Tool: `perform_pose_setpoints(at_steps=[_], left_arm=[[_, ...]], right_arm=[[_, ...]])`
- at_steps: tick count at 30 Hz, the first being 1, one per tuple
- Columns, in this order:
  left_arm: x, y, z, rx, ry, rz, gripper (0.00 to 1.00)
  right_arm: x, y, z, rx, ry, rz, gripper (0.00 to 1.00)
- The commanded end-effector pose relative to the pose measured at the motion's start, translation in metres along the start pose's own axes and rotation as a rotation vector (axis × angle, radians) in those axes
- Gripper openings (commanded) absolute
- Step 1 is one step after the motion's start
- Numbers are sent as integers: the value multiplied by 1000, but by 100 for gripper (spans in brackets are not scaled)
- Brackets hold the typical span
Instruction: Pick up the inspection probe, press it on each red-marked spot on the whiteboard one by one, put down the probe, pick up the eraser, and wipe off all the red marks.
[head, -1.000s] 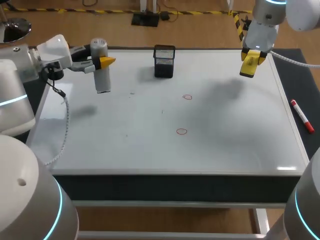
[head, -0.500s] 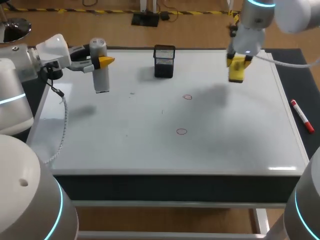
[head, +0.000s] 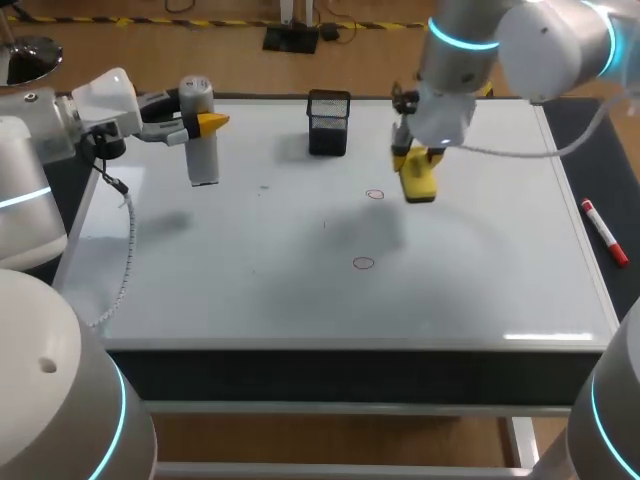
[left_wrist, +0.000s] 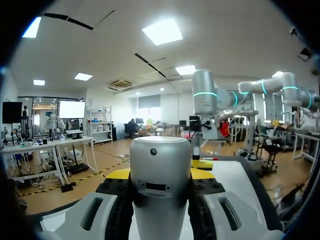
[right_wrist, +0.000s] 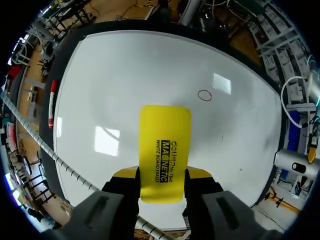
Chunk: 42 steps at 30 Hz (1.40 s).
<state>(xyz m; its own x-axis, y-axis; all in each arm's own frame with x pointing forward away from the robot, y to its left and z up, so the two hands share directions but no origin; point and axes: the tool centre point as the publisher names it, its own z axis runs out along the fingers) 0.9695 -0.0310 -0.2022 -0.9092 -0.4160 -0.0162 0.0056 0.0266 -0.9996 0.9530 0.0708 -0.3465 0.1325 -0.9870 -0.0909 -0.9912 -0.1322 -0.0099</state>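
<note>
Over on the left, the left claw (head: 205, 124) is clamped on the inspection probe (head: 203, 150), a grey cylinder held upright with its rounded cap on top. It hangs over the far left part of the whiteboard (head: 300, 290), and its shadow falls on the board nearer to me, apart from the probe itself. From the left wrist view the probe (left_wrist: 160, 170) fills the gap between the two fingers, with a yellow tip pressed against each side.

The right arm comes in from the far right corner and reaches toward the middle of the board. The right claw (head: 415, 162) grips the yellow eraser (head: 418, 185) by its two long edges, the free end pointing toward the board's front edge. The eraser sits just beside the farther red circle (head: 375, 194), on its right. I cannot tell whether it touches the surface. The nearer red circle (head: 363, 263) lies well apart from it, toward the front edge. In the right wrist view a red circle (right_wrist: 204, 95) shows ahead of the eraser's tip and off to one side.

A black mesh pen cup (head: 329, 122) stands at the back of the whiteboard, between the two arms. A red marker (head: 604, 232) lies on the dark counter (head: 350, 372) just beside the board's right edge.
</note>
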Motion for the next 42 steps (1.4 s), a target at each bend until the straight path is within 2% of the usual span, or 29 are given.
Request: perform_pose_setpoints(at_steps=[1, 8, 15, 27, 42], left_arm=[[-1, 1, 1, 4, 0, 2, 0], [-1, 1, 1, 4, 0, 2, 0], [-1, 1, 1, 4, 0, 2, 0], [-1, 1, 1, 4, 0, 2, 0], [-1, 1, 1, 4, 0, 2, 0]], right_arm=[[-26, -4, 12, 4, 14, -11, 0], [-59, -14, 29, 0, 7, -51, 0], [-74, -30, 45, -23, -1, -61, 0], [-74, -48, 68, -21, -57, -69, 0], [-63, -54, 83, -28, -17, -66, 0]])
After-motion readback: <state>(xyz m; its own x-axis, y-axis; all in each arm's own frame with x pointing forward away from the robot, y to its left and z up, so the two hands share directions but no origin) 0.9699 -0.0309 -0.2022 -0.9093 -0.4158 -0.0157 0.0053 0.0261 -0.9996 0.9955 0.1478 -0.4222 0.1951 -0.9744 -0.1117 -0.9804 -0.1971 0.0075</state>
